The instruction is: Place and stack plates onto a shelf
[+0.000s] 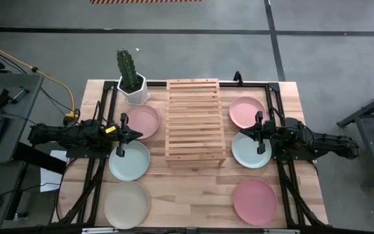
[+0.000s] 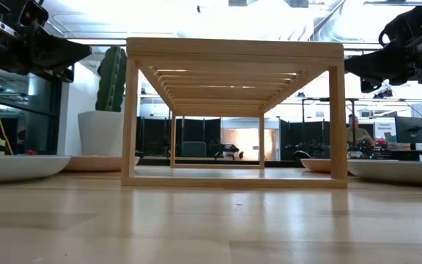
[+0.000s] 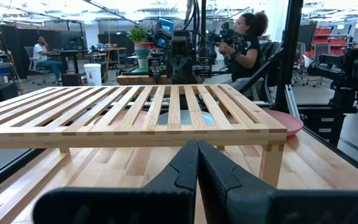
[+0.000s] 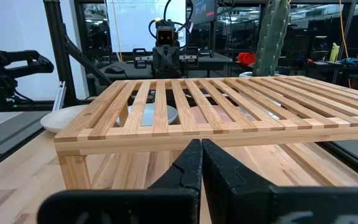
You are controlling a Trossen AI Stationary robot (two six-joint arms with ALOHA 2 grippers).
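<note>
The light-wood slatted shelf [image 1: 195, 120] stands on its legs mid-table with nothing on its slats. Left of it, a pink plate [image 1: 143, 121], a mint plate [image 1: 128, 161] and a beige plate [image 1: 126, 203] lie flat on the table. Right of it lie a pink plate [image 1: 246, 111], a mint plate [image 1: 250, 150] and another pink plate [image 1: 255, 201]. My left gripper [image 1: 139, 134] [image 3: 197, 146] hovers shut between the left pink and mint plates, pointing at the shelf. My right gripper [image 1: 243, 135] [image 4: 201, 144] hovers shut over the right mint plate's far rim, also facing the shelf.
A white pot with a cactus [image 1: 132, 83] stands at the shelf's far-left corner. Black frame rails [image 1: 279, 117] run along the table's sides and far edge. Bare wood [image 1: 193, 195] lies near of the shelf. People sit at desks in the room beyond.
</note>
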